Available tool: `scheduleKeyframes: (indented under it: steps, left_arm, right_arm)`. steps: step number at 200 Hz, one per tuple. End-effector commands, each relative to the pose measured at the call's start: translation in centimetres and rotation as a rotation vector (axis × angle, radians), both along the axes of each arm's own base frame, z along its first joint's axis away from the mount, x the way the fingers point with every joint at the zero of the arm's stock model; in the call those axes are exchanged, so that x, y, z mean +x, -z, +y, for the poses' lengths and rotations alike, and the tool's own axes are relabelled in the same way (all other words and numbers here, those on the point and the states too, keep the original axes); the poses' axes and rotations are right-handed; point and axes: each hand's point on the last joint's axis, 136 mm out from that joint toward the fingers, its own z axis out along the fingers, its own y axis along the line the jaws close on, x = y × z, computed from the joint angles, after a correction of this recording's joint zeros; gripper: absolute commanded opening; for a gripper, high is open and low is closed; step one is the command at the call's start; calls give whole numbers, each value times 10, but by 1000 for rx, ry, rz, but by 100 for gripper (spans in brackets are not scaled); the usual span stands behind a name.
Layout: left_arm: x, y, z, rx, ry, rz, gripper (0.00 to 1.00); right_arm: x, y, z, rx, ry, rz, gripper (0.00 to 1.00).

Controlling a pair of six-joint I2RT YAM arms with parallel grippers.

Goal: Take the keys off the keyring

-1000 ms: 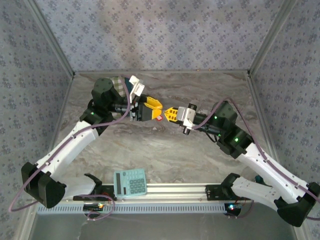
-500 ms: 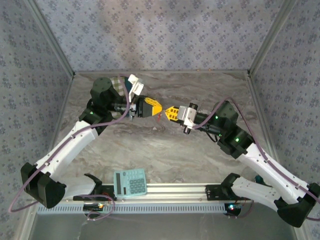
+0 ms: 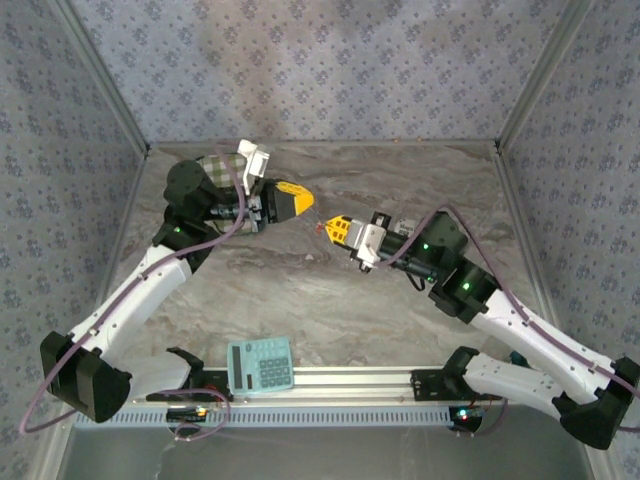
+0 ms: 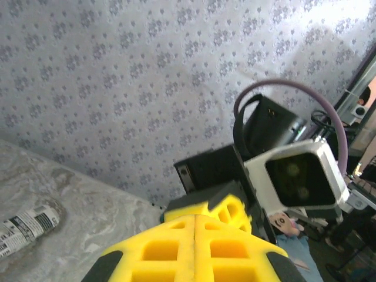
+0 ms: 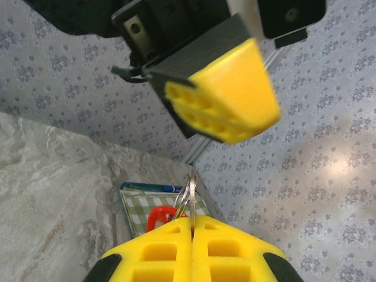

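Even, soft light falls on the marble table (image 3: 300,300) from above, with faint shadows. In the right wrist view a glare patch washes the wallpaper (image 5: 341,167) at 3 o'clock; the left gripper (image 5: 252,111) at 12 smears, perhaps motion blur, and the keys (image 5: 160,218) at 6 look soft

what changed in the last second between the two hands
The left hand shut and pulled back toward the far left, away from the right hand, opening a gap. Nothing shows between its fingers. The right hand stayed shut on the keys, roughly in place. The calculator did not move.
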Motion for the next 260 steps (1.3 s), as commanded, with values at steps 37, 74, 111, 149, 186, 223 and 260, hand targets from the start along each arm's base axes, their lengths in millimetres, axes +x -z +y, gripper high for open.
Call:
scheduleKeyframes:
  steps: [37,74,111,149,186,223,260]
  left_arm:
    - [1,-5,7,-12,-64,-39,25]
    - [-8,7,7,44,-54,-72,45]
    - [-22,20,-1,80,15,-80,61]
    - [-25,24,-4,95,23,-98,68]
    - [-19,26,-7,101,8,-99,72]
    - [-19,23,-12,96,25,-110,71]
    - [-22,23,-15,96,49,-110,49]
  right_arm:
    - [1,-19,-3,8,52,-76,0]
    - [3,-25,-8,22,60,-50,0]
    - [5,-32,-10,64,50,-23,0]
    - [3,-35,-9,80,22,5,0]
    - [-1,-34,-8,81,-16,30,0]
    - [-4,-30,-6,73,-39,53,0]
    - [-3,-32,-6,77,-38,55,0]
